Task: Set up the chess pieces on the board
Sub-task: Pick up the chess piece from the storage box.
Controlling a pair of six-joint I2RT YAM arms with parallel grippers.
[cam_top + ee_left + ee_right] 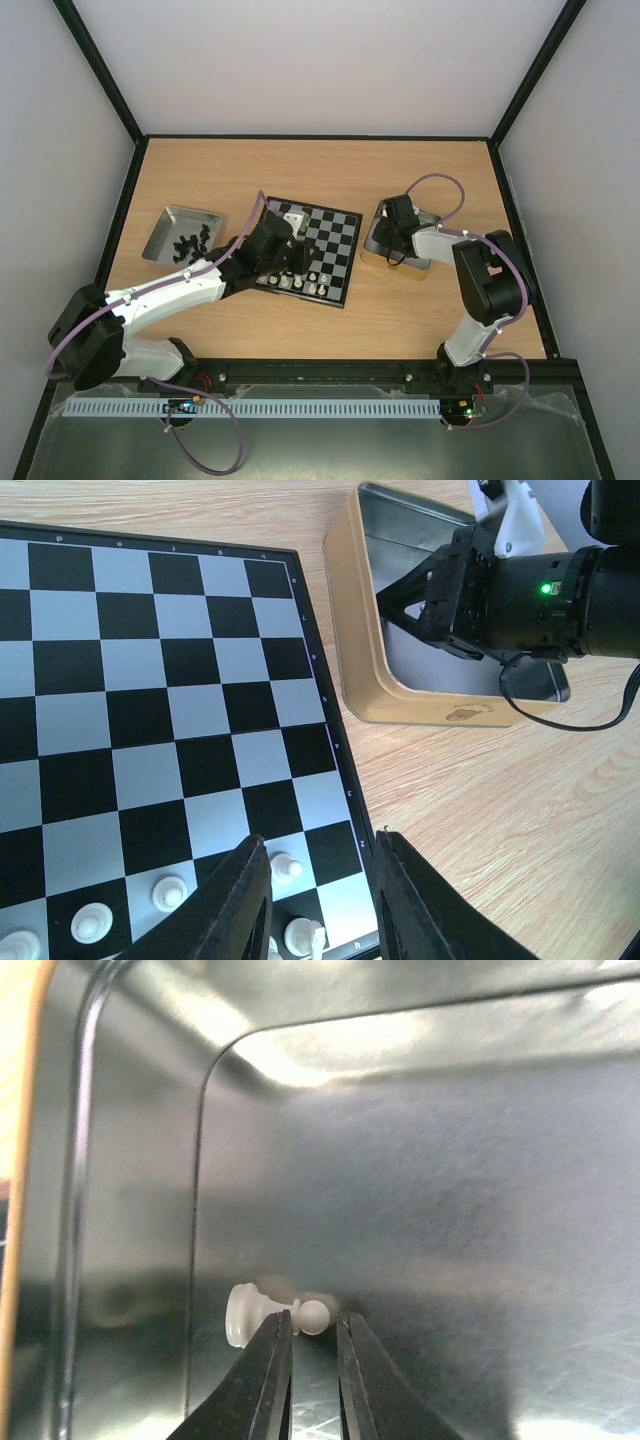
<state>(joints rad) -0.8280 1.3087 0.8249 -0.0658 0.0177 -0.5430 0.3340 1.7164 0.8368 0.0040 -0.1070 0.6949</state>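
Top view: the left gripper [292, 262] is hovering over the near edge of the board [335, 235], and the right gripper [393, 232] is reaching into the right tin [372, 252].

Left wrist: its jaws are standing apart above white pieces [165, 890] on the near rows.

Right wrist: the jaws are sitting almost together around the head of a lying white pawn [250, 1315]. Whether they are gripping it, I cannot tell.

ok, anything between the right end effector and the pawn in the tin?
Nothing visible. The pawn lies on its side on the tin floor, its head right at the tips of the right end effector. Can't tell if it's pinched yet.
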